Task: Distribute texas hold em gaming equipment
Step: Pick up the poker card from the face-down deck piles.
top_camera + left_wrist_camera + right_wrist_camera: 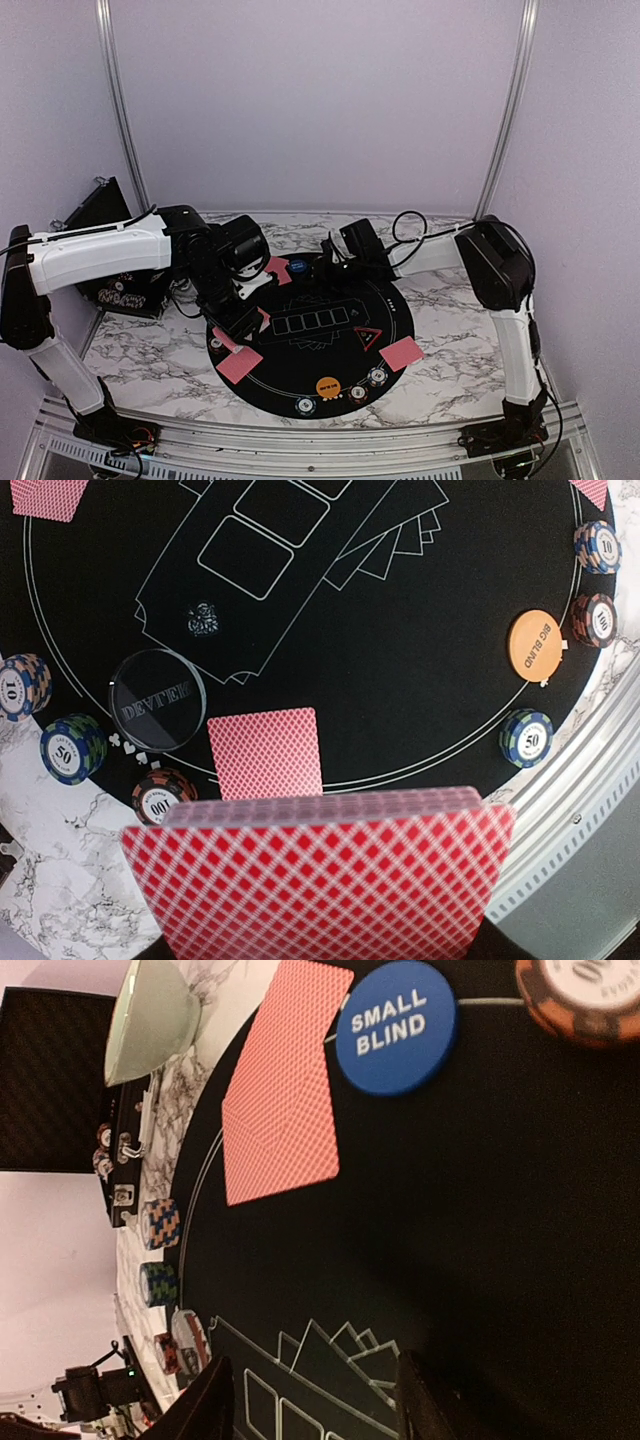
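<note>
Jaws on our left gripper (322, 935) are squeezing a thick stack of red criss-cross playing cards (320, 865), long side across them. Our right gripper (318, 1400) is hanging half open, holding nothing; two flat red cards are lying straight ahead.

Blue disc (395, 1027): "SMALL BLIND". Orange disc (534, 646): "BIG BLIND". Dark disc (157, 700): "DEALER". Chips (597, 547): "10", "50", "100".

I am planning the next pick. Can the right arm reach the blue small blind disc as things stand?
Probably yes. The right arm has its jaws open and empty just short of the small blind disc, with bare mat between. Only the red cards and a chip stack lie beside it.
</note>
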{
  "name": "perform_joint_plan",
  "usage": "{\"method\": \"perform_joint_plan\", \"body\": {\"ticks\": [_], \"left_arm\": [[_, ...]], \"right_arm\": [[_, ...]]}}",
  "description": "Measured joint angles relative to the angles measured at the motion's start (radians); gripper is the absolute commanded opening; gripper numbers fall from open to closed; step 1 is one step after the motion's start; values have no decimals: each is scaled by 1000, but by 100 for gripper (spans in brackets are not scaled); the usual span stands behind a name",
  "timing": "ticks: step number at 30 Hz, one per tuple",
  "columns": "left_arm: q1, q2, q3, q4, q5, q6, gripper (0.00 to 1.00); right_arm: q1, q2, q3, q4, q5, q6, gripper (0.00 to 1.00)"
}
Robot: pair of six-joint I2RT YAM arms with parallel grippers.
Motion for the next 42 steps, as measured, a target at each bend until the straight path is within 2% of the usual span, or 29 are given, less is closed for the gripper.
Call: {"method": "perform_joint_plan", "body": {"ticks": [6,14,29,42], "left_arm": [[0,0,0,0,2,0,58],[0,13,5,0,11,0,58],[0,35,45,5,18,14,57],[0,37,47,4,18,14,58]], "right_arm": [[5,-150,-186,133,-115,70,64],[63,-261,-311,330,-249,193,67],[159,-272,-375,485,-328,320,67],[187,-284,-393,522,-333,345,67]]}}
